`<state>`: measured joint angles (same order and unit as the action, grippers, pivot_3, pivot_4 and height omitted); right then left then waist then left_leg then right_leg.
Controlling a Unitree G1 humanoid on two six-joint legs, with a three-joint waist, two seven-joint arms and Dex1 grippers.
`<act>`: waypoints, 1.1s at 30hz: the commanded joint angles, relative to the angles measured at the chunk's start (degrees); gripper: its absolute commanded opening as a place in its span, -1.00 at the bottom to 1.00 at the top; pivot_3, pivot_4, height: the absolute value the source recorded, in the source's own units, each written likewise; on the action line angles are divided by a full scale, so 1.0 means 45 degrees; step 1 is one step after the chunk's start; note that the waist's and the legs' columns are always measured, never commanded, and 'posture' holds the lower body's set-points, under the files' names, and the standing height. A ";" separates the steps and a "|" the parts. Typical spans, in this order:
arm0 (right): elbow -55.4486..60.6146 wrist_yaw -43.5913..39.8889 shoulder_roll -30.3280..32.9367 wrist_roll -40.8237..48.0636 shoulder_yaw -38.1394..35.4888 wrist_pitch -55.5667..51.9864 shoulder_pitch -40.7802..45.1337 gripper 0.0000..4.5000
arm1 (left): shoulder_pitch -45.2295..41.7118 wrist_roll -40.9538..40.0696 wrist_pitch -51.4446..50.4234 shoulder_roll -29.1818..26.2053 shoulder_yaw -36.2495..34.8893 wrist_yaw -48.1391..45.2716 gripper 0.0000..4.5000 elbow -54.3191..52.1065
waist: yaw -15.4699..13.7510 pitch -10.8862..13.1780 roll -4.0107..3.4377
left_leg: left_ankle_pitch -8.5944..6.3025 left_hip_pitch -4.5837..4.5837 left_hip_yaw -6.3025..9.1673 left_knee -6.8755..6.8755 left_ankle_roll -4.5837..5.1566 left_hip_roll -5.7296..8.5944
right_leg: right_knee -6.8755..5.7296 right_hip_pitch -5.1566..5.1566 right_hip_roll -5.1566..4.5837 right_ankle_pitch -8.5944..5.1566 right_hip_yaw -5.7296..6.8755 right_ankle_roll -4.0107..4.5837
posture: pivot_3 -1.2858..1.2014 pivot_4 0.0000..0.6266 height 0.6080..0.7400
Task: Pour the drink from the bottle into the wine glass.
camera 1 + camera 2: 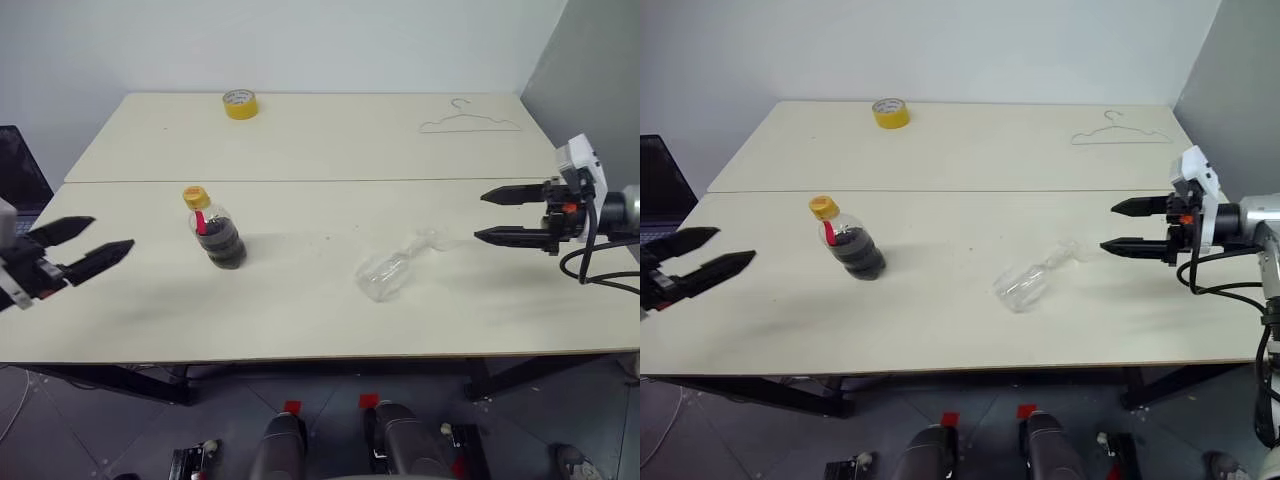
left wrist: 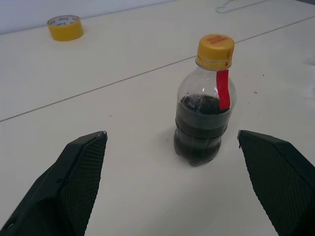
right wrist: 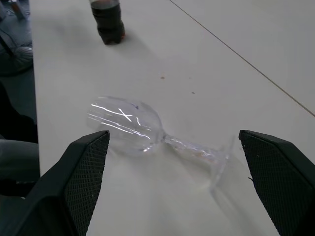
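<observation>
Two pale tables (image 1: 300, 300) are standing pushed together against a white wall. The bottle (image 1: 214, 232) is standing upright, capped, on the near table's left part, the drink (image 2: 199, 129) filling its lower half. The wine glass (image 1: 395, 268) is lying on its side, right of centre. Left gripper (image 1: 85, 246) and right gripper (image 1: 497, 215) are hovering wide, holding nothing. Yellow tape roll (image 1: 240, 103) and wire hanger (image 1: 470, 121) are sitting on the far table.
</observation>
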<state>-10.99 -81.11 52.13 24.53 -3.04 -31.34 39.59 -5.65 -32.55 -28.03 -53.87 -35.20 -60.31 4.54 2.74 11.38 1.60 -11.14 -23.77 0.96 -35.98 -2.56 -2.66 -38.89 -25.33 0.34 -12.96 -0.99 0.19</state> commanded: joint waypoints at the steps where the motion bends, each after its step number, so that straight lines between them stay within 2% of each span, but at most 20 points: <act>1: 0.1632 0.0205 -0.0155 0.0729 -0.0093 -0.0621 -0.0015 0.99 | -0.0038 -0.0048 0.0344 0.0329 0.0235 0.0375 1.00 -0.0863 | 0.0005 0.0000 0.0000 | 0.0000 0.0000 -0.0001 0.0001 0.0000 0.0000 | 0.0000 -0.0001 0.0002 0.0000 -0.0002 0.0000 | 0.03 -0.52 1.00; 9: 0.3428 0.0744 -0.0631 0.1327 0.0186 -0.1472 -0.0047 0.99 | -0.0125 -0.0333 0.0292 0.0713 0.0284 0.0771 1.00 -0.1019 | 0.0000 -0.0003 0.0007 | 0.0000 0.0002 0.0012 -0.0006 0.0000 -0.0005 | -0.0002 0.0005 0.0015 0.0000 -0.0005 0.0000 | 0.03 -0.52 1.00; 22: 0.4714 0.1210 -0.1450 0.1827 0.0973 -0.2043 0.0290 0.99 | -0.1714 0.0281 0.1659 0.2647 0.1995 0.1855 1.00 0.0412 | -0.0129 -0.0012 0.0023 | 0.0001 -0.0004 0.0031 -0.0015 0.0001 -0.0006 | -0.0001 0.0014 0.0035 0.0008 -0.0004 -0.0011 | 0.03 -0.52 1.00; 33: 0.5015 0.1359 -0.1417 0.2087 0.0942 -0.2142 0.0110 0.99 | -0.2364 0.0647 0.2284 0.3259 0.2885 0.2069 1.00 0.0956 | -0.0197 -0.0013 0.0026 | 0.0001 -0.0004 0.0039 -0.0017 0.0001 -0.0004 | 0.0000 0.0019 0.0037 0.0037 -0.0003 -0.0058 | 0.03 -0.52 1.00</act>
<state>9.53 -75.11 45.09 32.76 1.92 -40.93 39.47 -15.35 -30.03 -19.02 -38.93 -22.40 -51.41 9.65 1.86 11.32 1.72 -11.14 -23.79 1.14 -36.06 -2.56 -2.68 -38.89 -25.25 0.51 -12.80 -1.01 -0.08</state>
